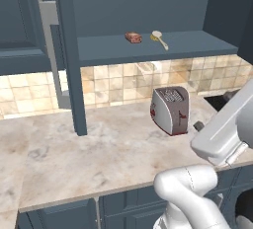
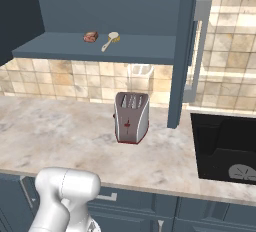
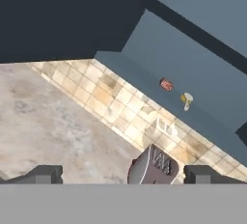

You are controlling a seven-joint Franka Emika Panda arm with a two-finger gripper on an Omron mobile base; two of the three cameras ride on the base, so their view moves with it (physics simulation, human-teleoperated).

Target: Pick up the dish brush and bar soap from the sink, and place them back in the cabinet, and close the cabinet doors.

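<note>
Your gripper [image 3: 123, 175] is hanging with its jaws spread wide, gripping nothing, above the marble counter [image 1: 99, 154]. Past it you are seeing the toaster [image 2: 131, 117] standing upright. Farther back, the bar soap [image 1: 133, 37] and dish brush [image 1: 159, 39] are lying side by side, slightly apart, on the open cabinet [image 1: 148, 50] shelf.

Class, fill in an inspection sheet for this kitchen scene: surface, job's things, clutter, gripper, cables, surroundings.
Surface: beige marble counter, bare apart from the toaster.
Job's things: bar soap and dish brush lie side by side, apart, on the cabinet shelf; cabinet doors stand open; sink holds neither.
Clutter: red-and-silver toaster upright on the counter below the shelf.
Gripper: gripper open, holding nothing, facing the shelf from a distance.
Cables: nothing seen.
Surroundings: tan tiled backsplash, low blue cabinets.
</note>
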